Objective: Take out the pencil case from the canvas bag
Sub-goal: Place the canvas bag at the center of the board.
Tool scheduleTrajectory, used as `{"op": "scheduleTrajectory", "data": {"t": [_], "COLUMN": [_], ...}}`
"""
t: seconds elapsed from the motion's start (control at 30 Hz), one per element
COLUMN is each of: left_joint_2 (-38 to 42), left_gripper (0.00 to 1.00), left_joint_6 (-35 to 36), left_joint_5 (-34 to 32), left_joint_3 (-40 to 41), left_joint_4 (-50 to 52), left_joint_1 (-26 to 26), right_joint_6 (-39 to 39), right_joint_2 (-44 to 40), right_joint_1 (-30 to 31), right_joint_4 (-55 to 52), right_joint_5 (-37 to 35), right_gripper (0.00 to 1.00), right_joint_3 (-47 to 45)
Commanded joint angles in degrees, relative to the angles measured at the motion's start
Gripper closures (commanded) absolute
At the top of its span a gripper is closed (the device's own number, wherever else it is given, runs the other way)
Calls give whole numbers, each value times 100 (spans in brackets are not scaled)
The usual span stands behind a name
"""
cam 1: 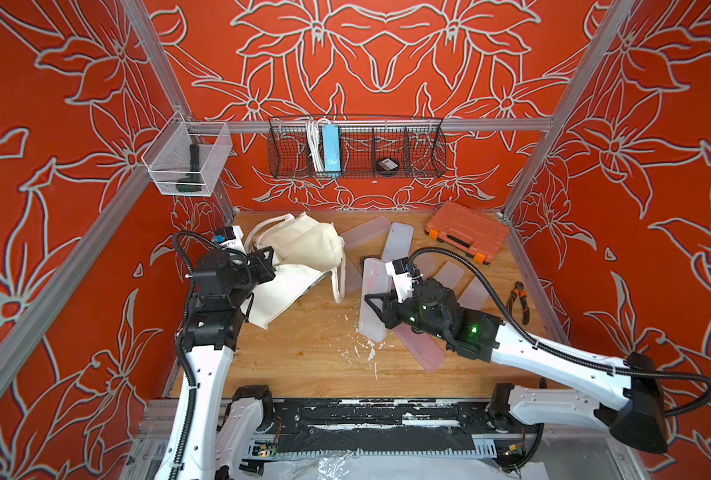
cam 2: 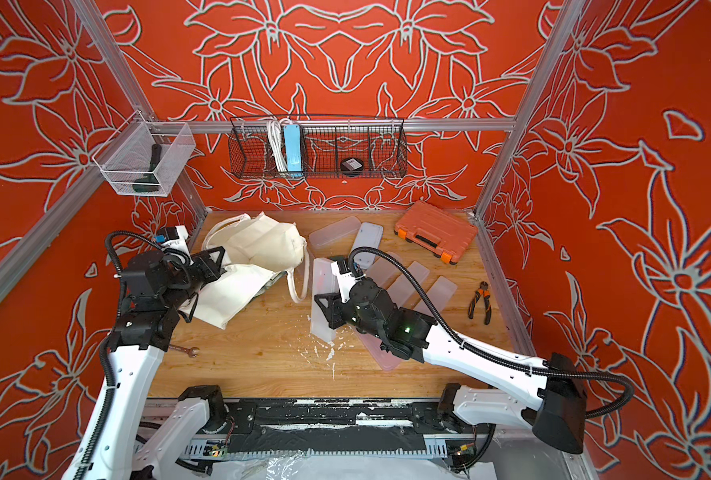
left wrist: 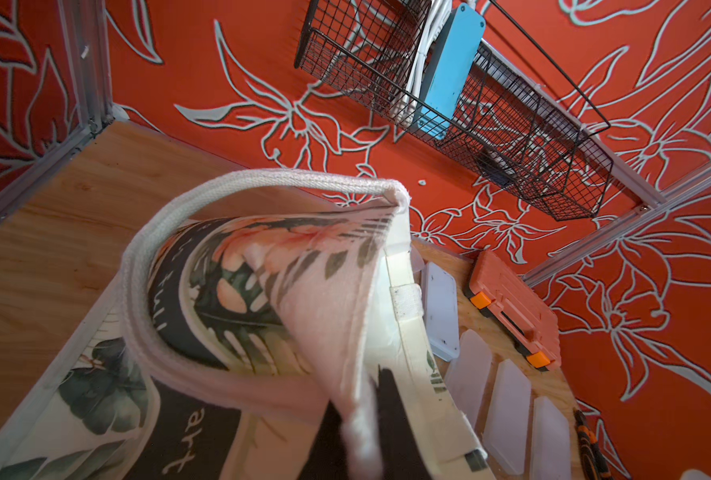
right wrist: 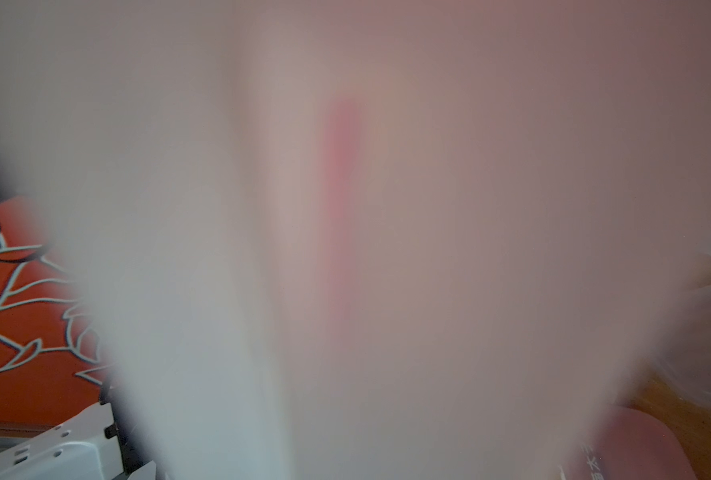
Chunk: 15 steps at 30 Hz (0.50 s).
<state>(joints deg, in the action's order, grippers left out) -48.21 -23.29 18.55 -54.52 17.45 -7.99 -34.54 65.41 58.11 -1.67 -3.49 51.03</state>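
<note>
We see the canvas bag crumpled at the far left corner of the table. Its cream cloth faces up in both top views, and its dark leafy print faces the left wrist camera. Our left gripper is clenched on a fold of the bag's cloth at its near edge. In the left wrist view the pale cloth is pinched between the dark fingers. 1 white handle droops toward the middle of the table.

The pencil case, a frosted plastic box, is outside the bag, just to its right, and is held up above the table. Our right gripper grasps it by the side. It fills the right wrist view as a pale blur.

More frosted cases lie flat behind and beside the right arm. An orange tool box sits at the far right corner, with pliers near the right edge
</note>
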Motion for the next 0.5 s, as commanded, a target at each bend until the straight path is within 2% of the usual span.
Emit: {"op": "scheduleTrajectory", "data": {"t": [0.0, 0.23, 0.43, 0.47], "left_joint_2": [-102, -434, -787, -1053], "left_gripper": [100, 100, 100, 100], "left_joint_6": [-392, -837, -1415, -1548], "left_joint_5": [416, 400, 564, 637], "left_joint_3": [-209, -101, 171, 246], "left_joint_4": [-855, -1464, -2414, -2653], "left_joint_1": [-38, -257, -558, -623], "right_joint_6": [-98, -106, -157, -166], "right_joint_2": [-125, -42, 164, 206], "right_joint_1": [-33, -30, -28, -27], "right_joint_4": [-109, -296, -412, -424], "right_joint_5": [-152, -170, -170, -157], "right_gripper": [81, 82, 82, 82], "right_joint_3": [-9, 91, 246, 280]}}
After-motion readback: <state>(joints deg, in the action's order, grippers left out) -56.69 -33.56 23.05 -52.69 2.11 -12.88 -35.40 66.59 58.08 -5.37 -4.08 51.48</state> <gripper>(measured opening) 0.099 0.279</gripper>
